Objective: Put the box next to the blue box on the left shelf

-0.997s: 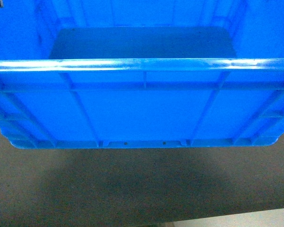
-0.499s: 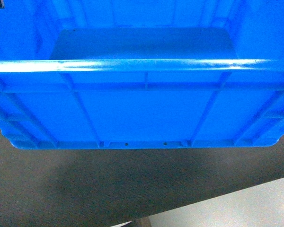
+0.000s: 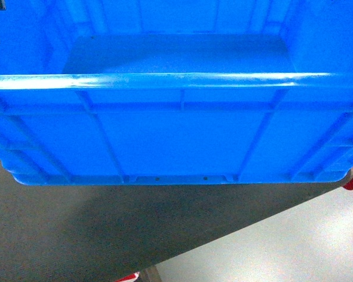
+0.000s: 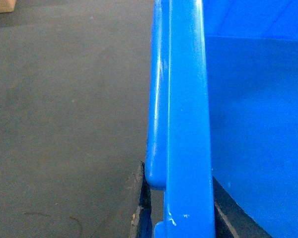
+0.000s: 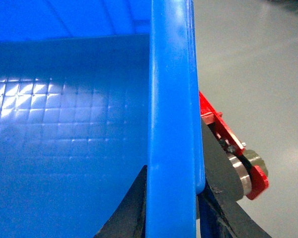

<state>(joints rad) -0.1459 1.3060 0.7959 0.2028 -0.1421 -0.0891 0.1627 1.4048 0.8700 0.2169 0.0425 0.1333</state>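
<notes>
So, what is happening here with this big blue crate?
The robot is carrying the blue crate in front of itself, off the floor, with one hand on each side. The left hand is clamped over the crate's left rim, and the right hand over its right rim. The crate is empty. Below it lie a dark conveyor belt and paler floor, with a red wheeled part near the right side. No shelf is in view yet, so the placing is not yet done.
</notes>
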